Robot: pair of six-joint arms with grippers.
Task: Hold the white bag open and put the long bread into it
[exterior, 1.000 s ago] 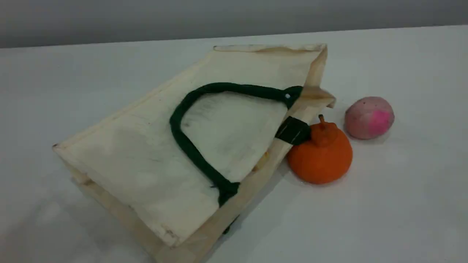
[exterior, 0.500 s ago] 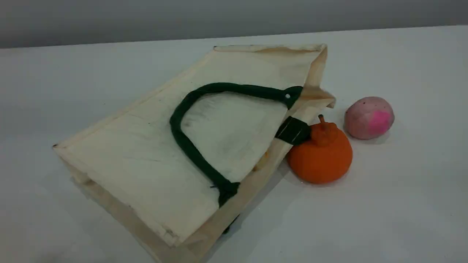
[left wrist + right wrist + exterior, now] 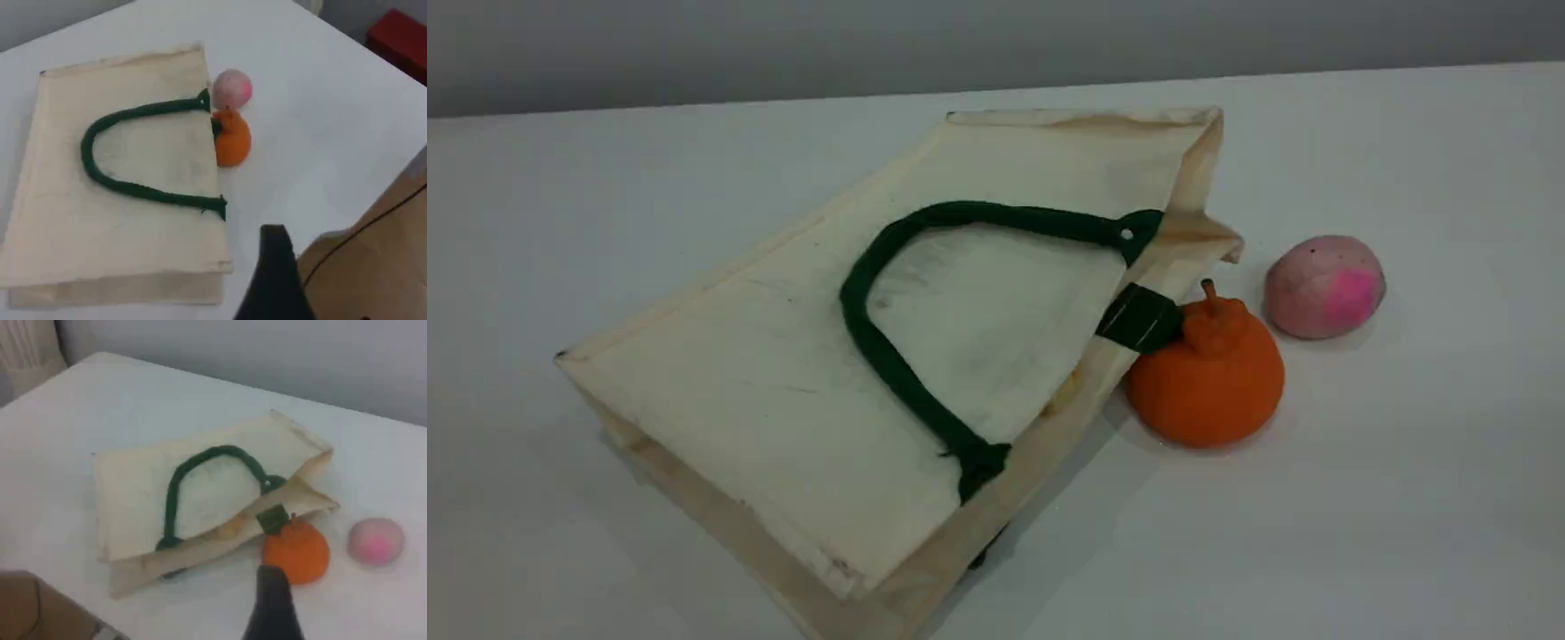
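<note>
My left gripper [image 3: 275, 267] and right gripper [image 3: 272, 603]: both closed, empty, well above table. White bag [image 3: 809, 356] flat below, mouth facing orange fruit [image 3: 1209, 378]. Long bread: small glimpse inside mouth [image 3: 1065, 388], I judge.

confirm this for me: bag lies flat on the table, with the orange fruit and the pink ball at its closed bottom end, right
Not quite. The fruit and the ball sit at the bag's mouth end, where the handle attaches, as the scene view shows. The bag does lie flat on the table.
</note>
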